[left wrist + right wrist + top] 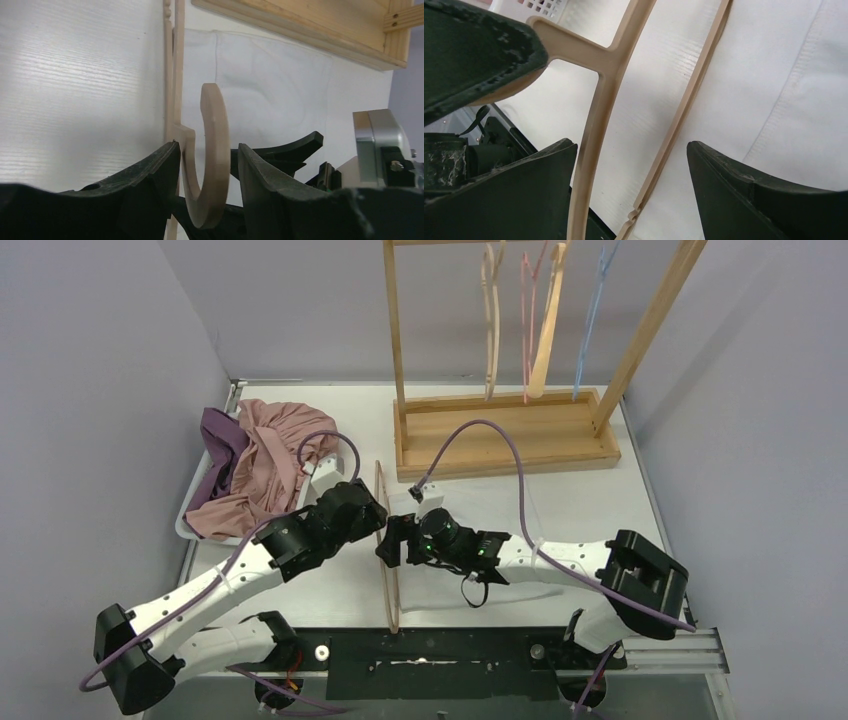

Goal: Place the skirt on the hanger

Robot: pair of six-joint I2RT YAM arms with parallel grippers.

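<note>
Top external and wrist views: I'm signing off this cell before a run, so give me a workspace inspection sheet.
Surface: white table, no spills seen.
Job's things: pale wooden hanger standing on edge between the arms; white skirt flat on the table, right of the hanger.
Clutter: purple and dusty-pink garments in white plastic basket, rear left.
End effectors: left end effector straddles the hanger's hook, grip unclear; right end effector open around its bars.
Cables: purple cables arch above both wrists.
Surroundings: wooden rack holding spare hangers; grey walls.

The pale wooden hanger [391,595] lies mid-table between the left gripper [372,512] and right gripper [392,542], the white fabric skirt flat on the table to its right, and the wooden rack [505,435] behind.
</note>
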